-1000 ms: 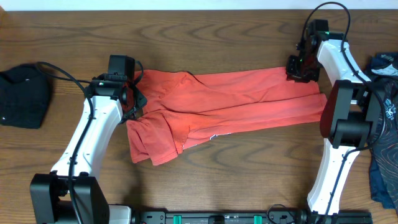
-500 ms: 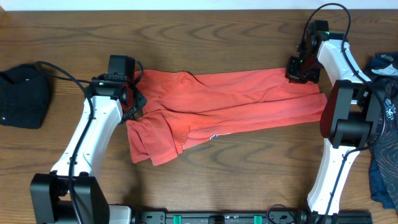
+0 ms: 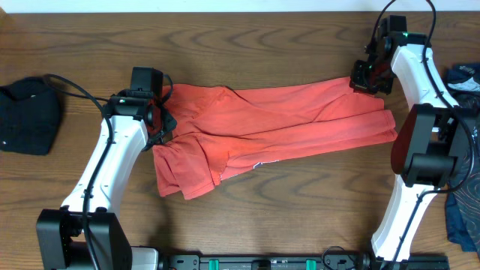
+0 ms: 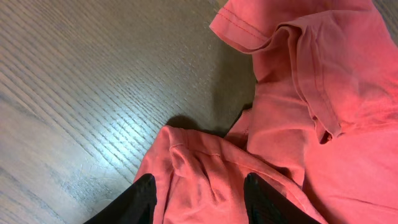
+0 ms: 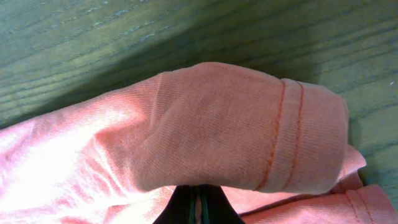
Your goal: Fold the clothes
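Right gripper (image 3: 365,75) pinched shut on shirt (image 3: 285,124) hem, far right corner; shirt's long axis runs left toward left gripper (image 3: 163,124), grip unsure.

A stitched hem of the coral-red T-shirt (image 5: 211,130) bulges over the right gripper (image 5: 198,208), its dark fingertips pinched together on the cloth, above the wooden table (image 5: 124,37).
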{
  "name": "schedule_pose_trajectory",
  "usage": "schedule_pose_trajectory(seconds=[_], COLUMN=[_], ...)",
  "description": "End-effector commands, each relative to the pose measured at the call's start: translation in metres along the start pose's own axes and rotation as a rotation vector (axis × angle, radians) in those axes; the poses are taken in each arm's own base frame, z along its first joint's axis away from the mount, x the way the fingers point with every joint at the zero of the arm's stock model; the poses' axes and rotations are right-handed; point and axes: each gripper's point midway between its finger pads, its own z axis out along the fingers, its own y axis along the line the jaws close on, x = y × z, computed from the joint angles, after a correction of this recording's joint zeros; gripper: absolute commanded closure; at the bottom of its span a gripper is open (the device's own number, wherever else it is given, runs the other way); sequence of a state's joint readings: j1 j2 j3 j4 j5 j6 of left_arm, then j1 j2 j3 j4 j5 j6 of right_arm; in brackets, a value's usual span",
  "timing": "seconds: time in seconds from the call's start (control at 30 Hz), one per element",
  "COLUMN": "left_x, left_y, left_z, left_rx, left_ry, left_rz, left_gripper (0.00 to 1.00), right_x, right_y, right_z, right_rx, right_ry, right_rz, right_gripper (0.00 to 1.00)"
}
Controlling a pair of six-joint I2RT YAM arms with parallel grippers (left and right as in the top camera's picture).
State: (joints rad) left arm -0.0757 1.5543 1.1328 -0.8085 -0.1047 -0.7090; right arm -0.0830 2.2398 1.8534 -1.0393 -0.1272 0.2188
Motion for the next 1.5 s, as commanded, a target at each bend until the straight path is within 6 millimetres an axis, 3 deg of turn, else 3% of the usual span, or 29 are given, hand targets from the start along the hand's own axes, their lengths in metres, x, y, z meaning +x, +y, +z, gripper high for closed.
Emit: schedule_pose_trajectory(seconds=[0.0,0.2,0.23,0.33,0.47,0.6,0.83,1.03,1.17,1.47], left_x=[-0.006,-0.006,-0.005,-0.005,-0.005,-0.005,-0.005,-0.006,-0.005,-0.015], left_y=[0.001,0.001,0.001,0.002,0.002,0.002,0.002,0.000,-0.004,-0.065], left_z=[-0.002,-0.002,-0.002,-0.002,-0.002,-0.002,-0.002,0.002,0.020,0.051], left_rx=[-0.011,-0.012,-0.013,-0.016,-0.017,-0.017,-0.017,-0.018,-0.031,0.206], left_ry=[-0.015,-0.014,-0.014,-0.011,-0.011,-0.011,-0.012,-0.010,0.010,0.031], left_rz=[0.002,0.002,0.003,0.003,0.003,0.007,0.006,0.007,0.011,-0.030], left_gripper=[0.52,0.52,0.52,0.52,0.78,0.81,0.57,0.50,0.46,0.44], right_x=[-0.009,-0.009,-0.010,-0.010,-0.015,-0.025,-0.044,-0.039,-0.039,-0.032], right_y=[-0.003,-0.005,-0.006,-0.006,-0.013,-0.020,-0.033,-0.036,-0.033,-0.031], right_z=[-0.015,-0.015,-0.015,-0.015,-0.020,-0.042,-0.091,-0.095,-0.095,-0.094], right_rx=[-0.006,0.002,0.007,0.010,0.045,0.064,0.058,0.063,0.061,0.065], right_ry=[-0.040,-0.041,-0.043,-0.043,-0.062,-0.087,-0.148,-0.128,-0.128,-0.102], right_rz=[0.002,-0.005,-0.005,-0.004,0.007,0.024,0.071,0.067,0.060,0.056], right_gripper=[0.95,0.92,0.99,0.99,0.99,0.99,0.99,0.99,0.99,0.99])
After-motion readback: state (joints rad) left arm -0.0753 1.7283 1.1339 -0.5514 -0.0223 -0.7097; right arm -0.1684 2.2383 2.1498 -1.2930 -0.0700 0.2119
